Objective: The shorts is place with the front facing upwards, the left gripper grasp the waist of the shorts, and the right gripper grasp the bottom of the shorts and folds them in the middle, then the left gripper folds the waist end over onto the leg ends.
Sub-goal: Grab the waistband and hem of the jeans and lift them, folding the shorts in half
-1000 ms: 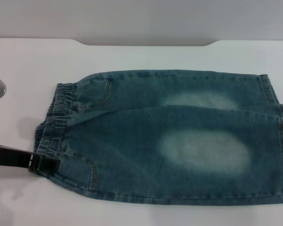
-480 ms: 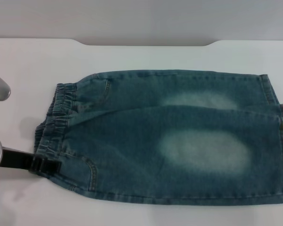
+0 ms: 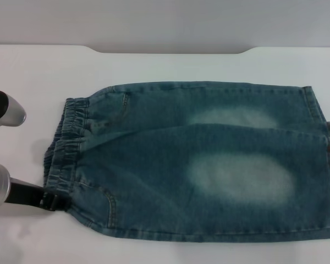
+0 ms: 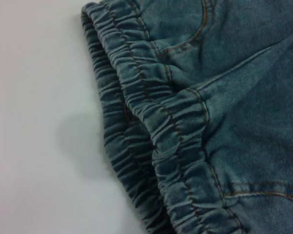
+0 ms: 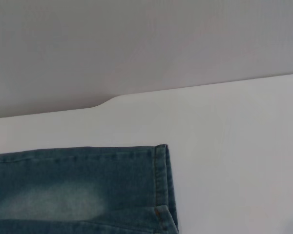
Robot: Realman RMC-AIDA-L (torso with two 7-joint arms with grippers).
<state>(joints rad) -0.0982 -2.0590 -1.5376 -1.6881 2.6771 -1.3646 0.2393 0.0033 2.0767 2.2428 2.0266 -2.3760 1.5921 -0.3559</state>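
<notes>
The blue denim shorts lie flat on the white table, folded lengthwise. Their elastic waist is at the left and the leg ends at the right. My left gripper reaches in from the left edge and touches the near corner of the waist. The left wrist view shows the gathered waistband from close above, lying in two layers. Only the lower part of the far leg shows in the right wrist view. The right gripper is out of view.
The white table has bare surface to the left of the waist and behind the shorts. Its back edge has a raised step. A silver part of the left arm sits at the left edge.
The left gripper has slid a little toward me and to the right along the waist's near corner, and that corner has shifted with it. The silver arm part has moved further in.
</notes>
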